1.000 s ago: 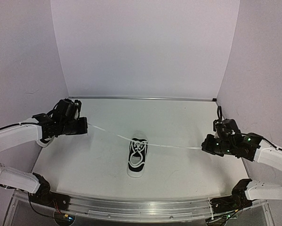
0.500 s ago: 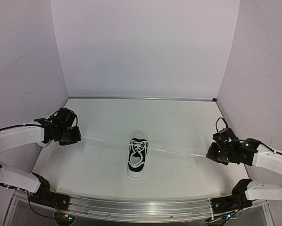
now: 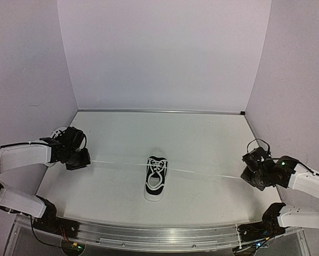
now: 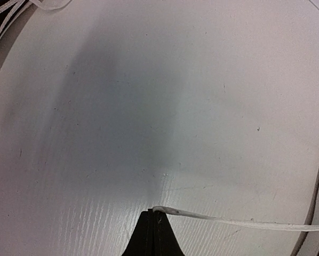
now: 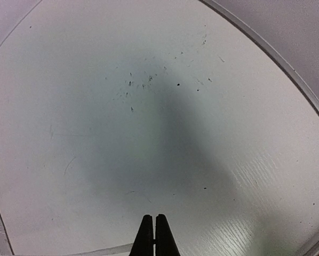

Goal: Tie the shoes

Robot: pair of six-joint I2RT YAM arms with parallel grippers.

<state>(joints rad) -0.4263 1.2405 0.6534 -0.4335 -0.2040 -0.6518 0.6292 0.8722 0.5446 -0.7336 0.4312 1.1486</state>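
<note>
One black-and-white shoe (image 3: pixel 156 177) lies in the middle of the table, toe toward the far edge, its white laces crossed over the tongue. From it one lace end (image 3: pixel 117 162) runs taut to the left into my left gripper (image 3: pixel 85 160), which is shut on it. In the left wrist view the lace (image 4: pixel 229 220) leaves the closed fingertips (image 4: pixel 154 213) to the right. The other lace end (image 3: pixel 207 173) stretches right to my right gripper (image 3: pixel 248 177), shut on it too; its strand (image 5: pixel 103 250) shows beside the closed tips (image 5: pixel 154 217). Both grippers hang low over the table.
Loose white laces over a dark edge (image 4: pixel 5 12) show at the top left corner of the left wrist view, and a white rim (image 3: pixel 53 161) peeks out under the left arm. Side walls (image 3: pixel 31 101) stand close to both arms. The table's raised edge (image 5: pixel 287 69) runs near the right gripper.
Both grippers have dropped lower and drawn outward and toward the near edge, pulling the two lace ends into a flatter, tauter line. The shoe has stayed put.
</note>
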